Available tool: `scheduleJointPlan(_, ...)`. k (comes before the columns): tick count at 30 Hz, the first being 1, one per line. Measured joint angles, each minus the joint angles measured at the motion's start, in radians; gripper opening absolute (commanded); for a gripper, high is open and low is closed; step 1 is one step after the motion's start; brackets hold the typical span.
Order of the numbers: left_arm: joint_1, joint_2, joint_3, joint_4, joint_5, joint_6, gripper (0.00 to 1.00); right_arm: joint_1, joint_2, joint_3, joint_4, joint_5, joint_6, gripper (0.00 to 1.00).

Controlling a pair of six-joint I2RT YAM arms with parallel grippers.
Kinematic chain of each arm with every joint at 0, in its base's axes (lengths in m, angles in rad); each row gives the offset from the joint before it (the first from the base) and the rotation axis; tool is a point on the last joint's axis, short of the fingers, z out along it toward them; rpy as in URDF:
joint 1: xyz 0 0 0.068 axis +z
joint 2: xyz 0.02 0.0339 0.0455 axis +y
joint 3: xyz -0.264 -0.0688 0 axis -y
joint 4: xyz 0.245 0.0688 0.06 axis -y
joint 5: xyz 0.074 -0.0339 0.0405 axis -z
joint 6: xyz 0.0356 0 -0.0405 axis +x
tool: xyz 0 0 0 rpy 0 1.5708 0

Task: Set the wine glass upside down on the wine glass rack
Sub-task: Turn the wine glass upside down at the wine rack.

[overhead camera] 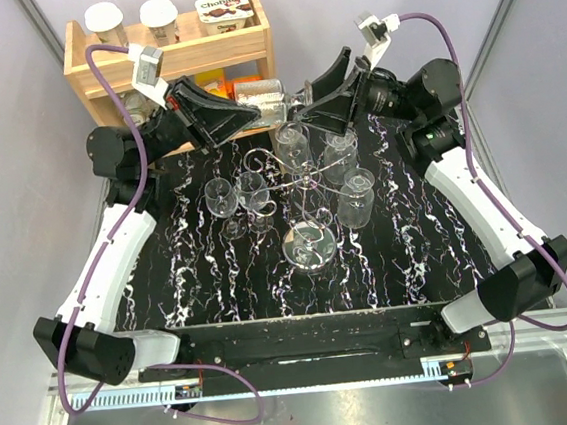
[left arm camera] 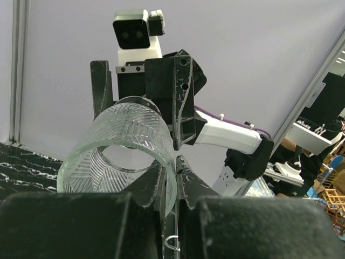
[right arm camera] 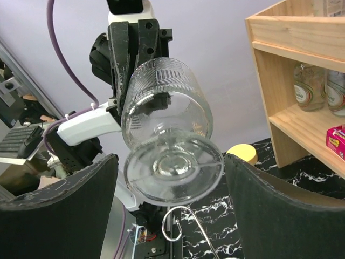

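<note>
Left gripper pinching wine glass rim, right gripper spread around foot, loaded rack beneath, shelf behind

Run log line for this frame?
left gripper: shut on wine glass rim, glass sideways in midair | right gripper: open, fingers either side of glass foot | rack: below, this glass not yet on it
</note>
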Motion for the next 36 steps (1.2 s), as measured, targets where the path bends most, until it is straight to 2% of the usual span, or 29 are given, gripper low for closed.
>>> scheduleJointPlan(8, -0.011, 0.000, -0.012, -0.061, 0.007, 0.038, 0.00, 0.000, 0.000, 0.008, -0.106, -0.001, -0.084, 0.78)
scheduleJointPlan(17, -0.014, -0.003, -0.014, -0.089, 0.011, 0.059, 0.00, 0.000, -0.002, 0.011, -0.184, -0.012, -0.147, 0.64)
scheduleJointPlan(19, -0.014, -0.007, -0.020, -0.095, 0.011, 0.065, 0.00, 0.000, -0.002, 0.015, -0.199, -0.017, -0.162, 0.65)
scheduleJointPlan(21, -0.014, -0.011, -0.023, -0.100, 0.011, 0.072, 0.00, 0.000, -0.005, 0.018, -0.220, -0.018, -0.178, 0.72)
scheduleJointPlan(27, -0.014, -0.019, -0.023, -0.119, 0.029, 0.085, 0.00, -0.002, -0.021, 0.037, -0.276, -0.018, -0.222, 0.76)
scheduleJointPlan(31, -0.014, -0.023, -0.023, -0.126, 0.033, 0.089, 0.00, -0.004, -0.032, 0.050, -0.296, -0.019, -0.237, 0.65)
scheduleJointPlan(34, -0.015, -0.030, -0.023, -0.126, 0.036, 0.090, 0.00, -0.005, -0.034, 0.051, -0.301, -0.019, -0.243, 0.65)
scheduleJointPlan(36, -0.015, -0.032, -0.023, -0.129, 0.038, 0.092, 0.00, -0.005, -0.034, 0.051, -0.302, -0.020, -0.245, 0.56)
